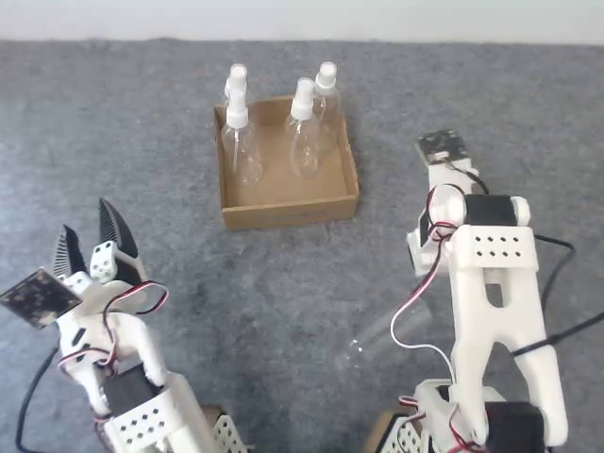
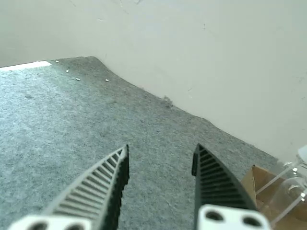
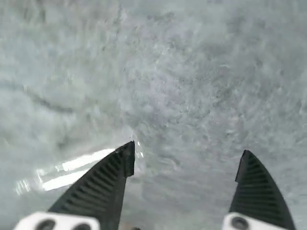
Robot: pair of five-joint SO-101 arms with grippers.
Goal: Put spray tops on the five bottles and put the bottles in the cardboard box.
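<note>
You have the shallow brown cardboard box (image 1: 288, 209) at the far middle of the grey carpeted table (image 1: 142, 123). Four clear plastic bottles with white spray tops stand upright in it, a left pair (image 1: 243, 151) and a right pair (image 1: 307, 142). A fifth clear bottle (image 1: 382, 332) lies on its side in front of the box, right of centre, with the right gripper (image 3: 188, 149) farther back and to its right. The left gripper (image 1: 85, 215) sits near left, well apart from both.

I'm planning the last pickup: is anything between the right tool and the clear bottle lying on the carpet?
Nothing visible stands in the way. The right tool hangs open beside the bottle, which lies on its side, with only bare carpet around them.
</note>
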